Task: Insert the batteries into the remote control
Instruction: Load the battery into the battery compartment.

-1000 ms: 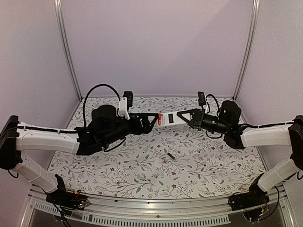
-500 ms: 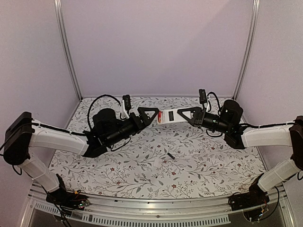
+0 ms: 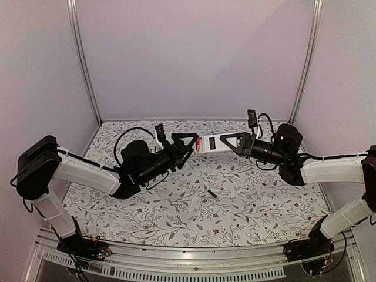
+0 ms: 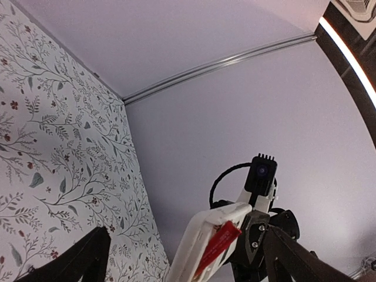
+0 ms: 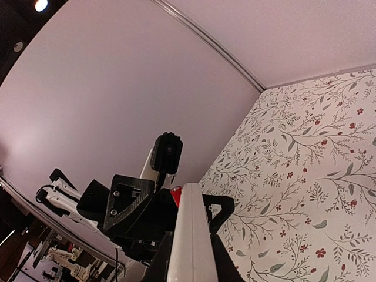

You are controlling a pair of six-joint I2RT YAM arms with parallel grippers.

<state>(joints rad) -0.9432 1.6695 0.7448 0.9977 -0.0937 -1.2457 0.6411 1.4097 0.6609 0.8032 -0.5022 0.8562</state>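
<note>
My right gripper [image 3: 233, 143] is shut on the remote control [image 3: 210, 143] and holds the white body level in the air, its free end toward the left arm. In the left wrist view the remote control [image 4: 194, 244] shows its open back. One red battery [image 4: 222, 242] lies tilted in the compartment, its upper end sticking out. My left gripper [image 3: 188, 144] stands open with its dark fingers [image 4: 79, 261] wide on either side of that end, apart from it. From the right wrist I see the remote control [image 5: 191, 235] edge-on between my right gripper [image 5: 191, 261] and a red tip of the battery [image 5: 175, 195].
A small dark stick-shaped piece [image 3: 211, 193] and a small white piece [image 3: 195, 202] lie on the floral table [image 3: 258, 205] in front of the arms. Both grippers meet above the table's far middle, near the back wall.
The left arm has reached forward and rolled its wrist, bringing its open fingers up around the remote's free end. The right arm raised the remote slightly.
</note>
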